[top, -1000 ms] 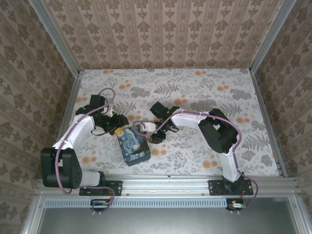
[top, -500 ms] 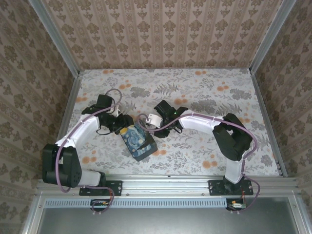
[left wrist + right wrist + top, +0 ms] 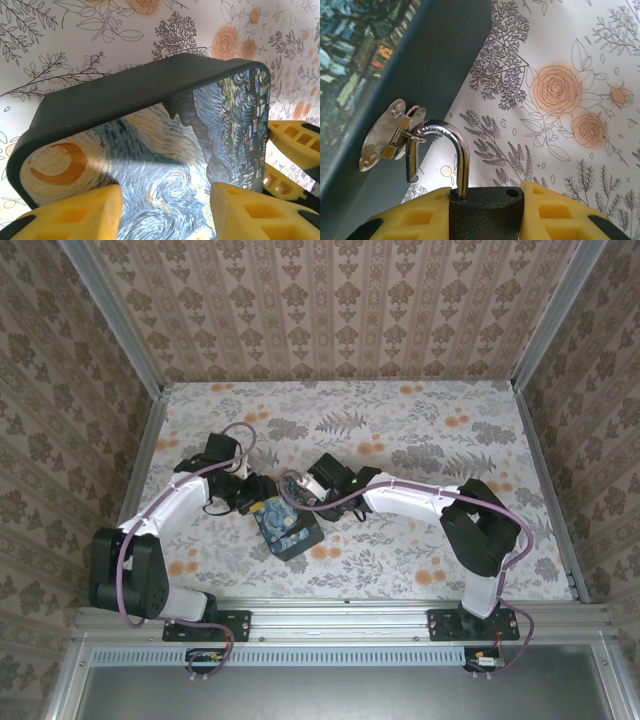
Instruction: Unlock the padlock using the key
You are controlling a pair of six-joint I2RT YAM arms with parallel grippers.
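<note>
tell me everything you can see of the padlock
The padlock is small, with a dark grey, matt metal body and a shiny silver shackle. The yellow fingers of the right gripper clamp the body from both sides. The shackle is open: one leg sits in the body, the other hangs free, leaving an empty hole. Its curve is hooked through the silver hasp on the box.

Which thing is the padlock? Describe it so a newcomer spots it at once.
Find the dark blue starry-night printed box, the largest loose object. A shiny metal hasp sits on its dark side; hooked through it is the small dark-grey padlock, its silver shackle open, pinched by the right gripper.
</note>
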